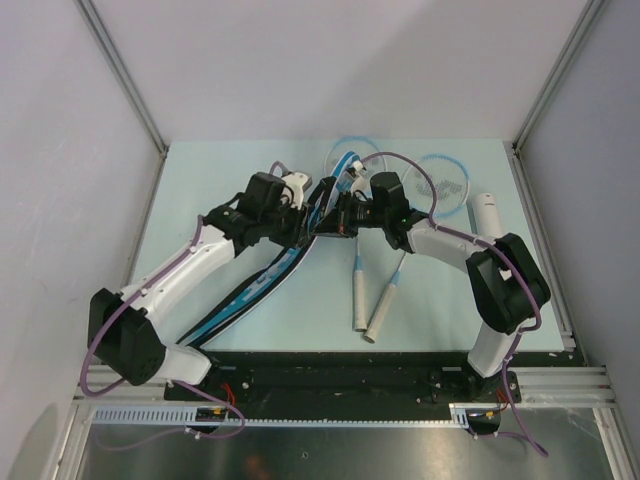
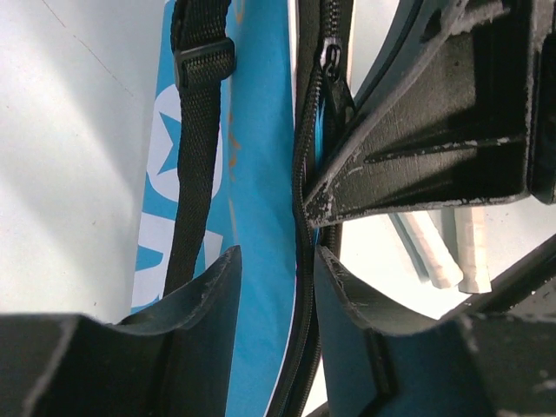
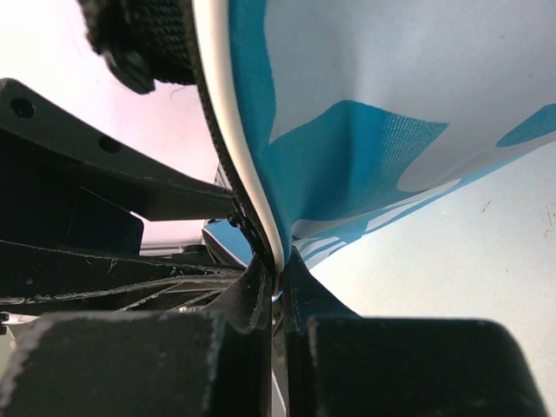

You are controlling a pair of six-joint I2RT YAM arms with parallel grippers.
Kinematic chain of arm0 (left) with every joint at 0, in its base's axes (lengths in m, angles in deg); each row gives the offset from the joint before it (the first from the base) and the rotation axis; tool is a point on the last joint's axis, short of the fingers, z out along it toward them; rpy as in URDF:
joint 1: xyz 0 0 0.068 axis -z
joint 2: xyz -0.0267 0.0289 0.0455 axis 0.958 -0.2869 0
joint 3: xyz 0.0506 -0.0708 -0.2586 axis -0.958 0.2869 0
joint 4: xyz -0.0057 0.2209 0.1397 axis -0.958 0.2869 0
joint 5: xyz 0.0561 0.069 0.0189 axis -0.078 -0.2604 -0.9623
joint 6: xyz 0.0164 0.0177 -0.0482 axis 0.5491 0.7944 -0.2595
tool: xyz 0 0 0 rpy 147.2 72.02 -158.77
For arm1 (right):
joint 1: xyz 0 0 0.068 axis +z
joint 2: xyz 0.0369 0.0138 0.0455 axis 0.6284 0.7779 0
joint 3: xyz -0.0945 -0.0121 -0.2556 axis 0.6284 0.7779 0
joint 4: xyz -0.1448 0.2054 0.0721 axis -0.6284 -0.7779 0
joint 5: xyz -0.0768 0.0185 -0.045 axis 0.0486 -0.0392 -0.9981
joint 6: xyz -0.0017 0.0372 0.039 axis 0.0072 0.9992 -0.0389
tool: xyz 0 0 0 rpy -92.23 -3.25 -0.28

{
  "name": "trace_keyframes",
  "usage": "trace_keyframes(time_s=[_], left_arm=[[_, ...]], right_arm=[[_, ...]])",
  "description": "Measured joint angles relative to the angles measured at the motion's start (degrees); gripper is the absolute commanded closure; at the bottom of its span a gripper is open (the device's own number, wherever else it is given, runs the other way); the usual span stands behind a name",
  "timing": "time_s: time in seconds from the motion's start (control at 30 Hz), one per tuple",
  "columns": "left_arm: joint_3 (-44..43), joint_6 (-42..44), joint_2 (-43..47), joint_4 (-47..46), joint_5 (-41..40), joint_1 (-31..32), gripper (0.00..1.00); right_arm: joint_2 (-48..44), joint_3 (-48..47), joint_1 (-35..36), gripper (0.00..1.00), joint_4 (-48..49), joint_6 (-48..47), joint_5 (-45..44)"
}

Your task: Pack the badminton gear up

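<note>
The pale table (image 1: 250, 170) carries everything, and places below are given from the blue racket bag (image 1: 250, 290). The bag lies slantwise on the table. Its near end is by the left arm's base, and its far end is lifted off the surface where the two arms meet over it.

The two light-blue-framed rackets (image 1: 358, 300) lie on the table to the right of the bag, outside it. Their round heads are beyond the bag's far end and partly hidden by the right arm. Their white handles are side by side, pointing toward the near edge and apart from the bag's side. The long white tube (image 1: 487, 215) rests farther right of the bag, past the rackets and well apart from it.

The right end effector (image 3: 278, 261) is closed on the bag, pinching its white-piped edge between the fingertips so that the blue fabric bulges above them. The left end effector (image 2: 276, 261) is partly open at the bag's far end, one finger on either side of the zip edge. Blue fabric shows in the gap, but whether the fingers press on it cannot be told.

The black strap (image 2: 195, 156) runs along the bag's lettered face, with a buckle near its top. The black zip (image 2: 304, 174) follows the bag's edge beside the strap.
</note>
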Motion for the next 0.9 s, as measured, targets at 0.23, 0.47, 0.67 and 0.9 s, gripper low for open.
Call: trace_keyframes(time_s=[0.23,0.47,0.67,0.9], left_arm=[[0.1,-0.4,-1.2,-1.2,-1.2,1.0,0.55],[3.8,-1.9,-0.2,-5.2,-8.1,2.8,0.36],[5.7,-3.9,1.5,-6.5,-14.0,3.0,0.33],[5.7,-3.9,0.9,-8.0,-11.2,3.0,0.78]], right_arm=[[0.0,0.0,0.0,1.00,0.0,0.2,0.0],[0.1,0.0,0.0,1.00,-0.4,1.5,-0.7],[0.1,0.0,0.0,1.00,0.2,3.6,-1.4],[0.2,0.1,-0.1,1.00,1.4,6.8,-2.6]])
